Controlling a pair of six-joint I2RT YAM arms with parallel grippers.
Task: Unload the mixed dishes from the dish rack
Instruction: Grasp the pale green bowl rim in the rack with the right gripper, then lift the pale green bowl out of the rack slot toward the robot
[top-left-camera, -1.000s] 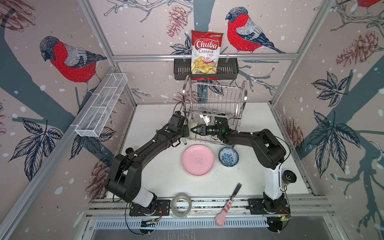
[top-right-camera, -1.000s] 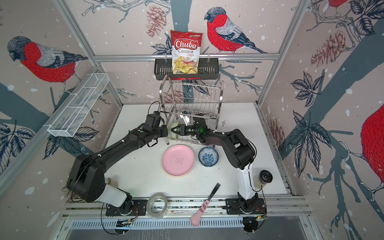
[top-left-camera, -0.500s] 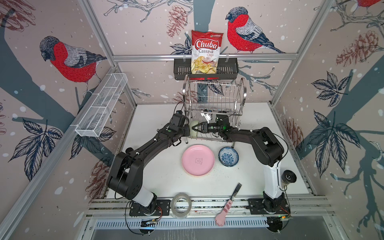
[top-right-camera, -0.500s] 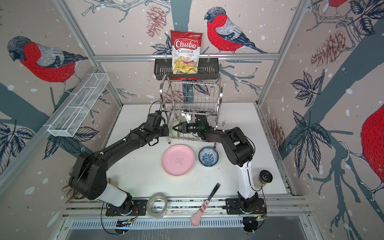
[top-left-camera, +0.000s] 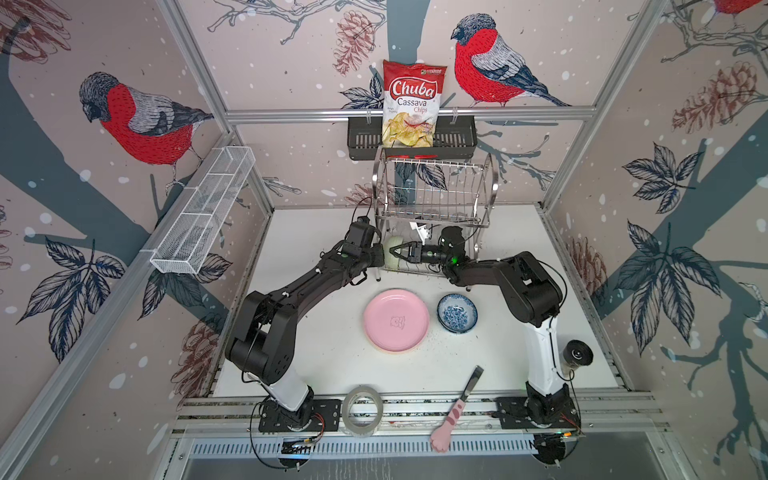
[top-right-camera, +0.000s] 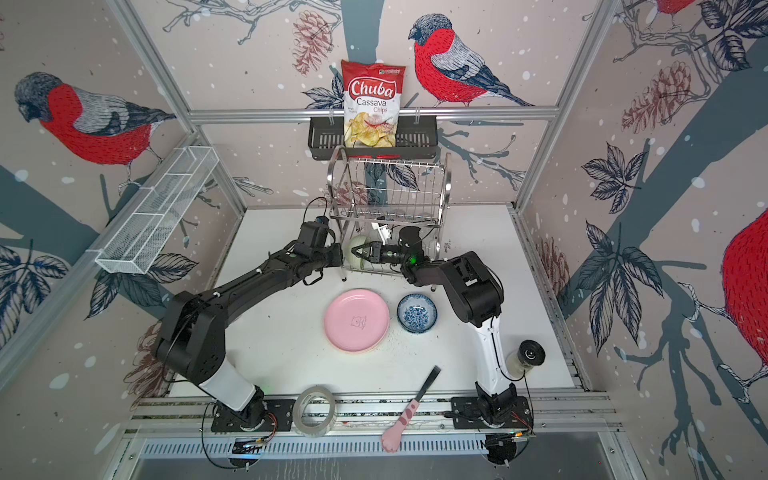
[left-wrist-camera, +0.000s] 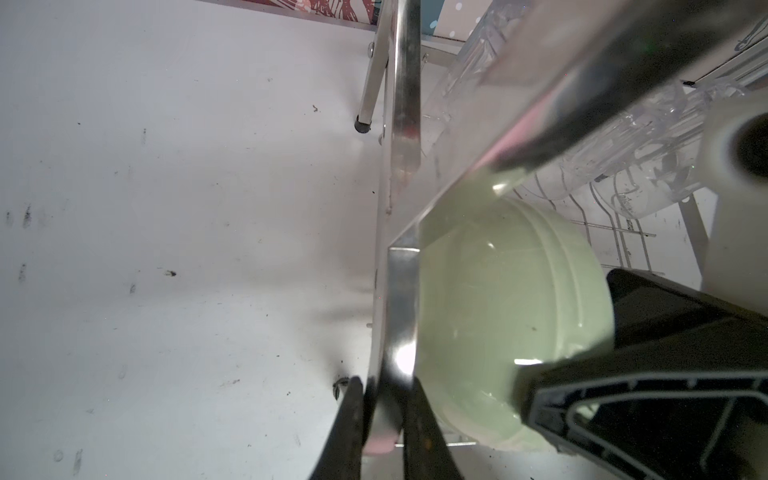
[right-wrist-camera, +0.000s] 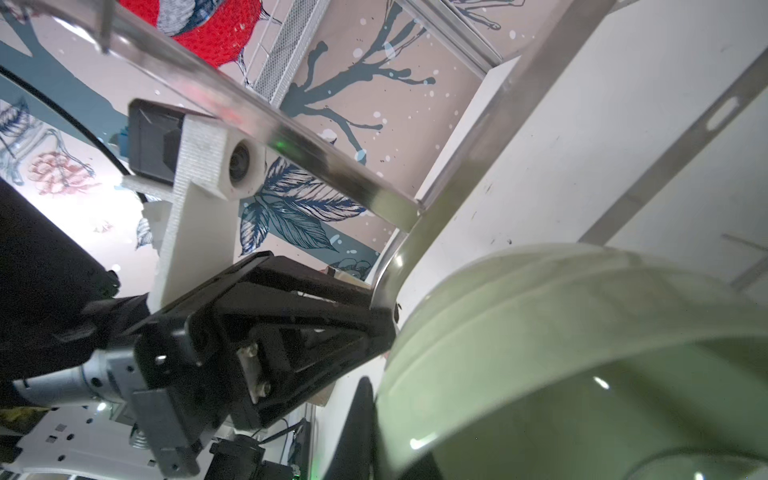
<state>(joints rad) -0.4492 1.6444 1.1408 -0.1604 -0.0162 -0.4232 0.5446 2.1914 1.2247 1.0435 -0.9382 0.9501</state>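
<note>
The steel dish rack stands at the back of the table. A pale green bowl sits on edge at the left end of its lower tier. My right gripper reaches through that tier and is shut on the bowl's rim. My left gripper is shut on the rack's left steel side band. Clear glasses lie in the lower tier behind the bowl. A pink plate and a blue-patterned bowl rest on the table.
A chips bag stands in a black basket on the back wall. A white mesh tray hangs on the left wall. At the front lie a tape roll and a pink-handled spatula. A black-lidded jar stands at the right.
My right gripper has edged slightly right and toward the back with the green bowl's rim in it. The left gripper has kept its hold on the rack.
</note>
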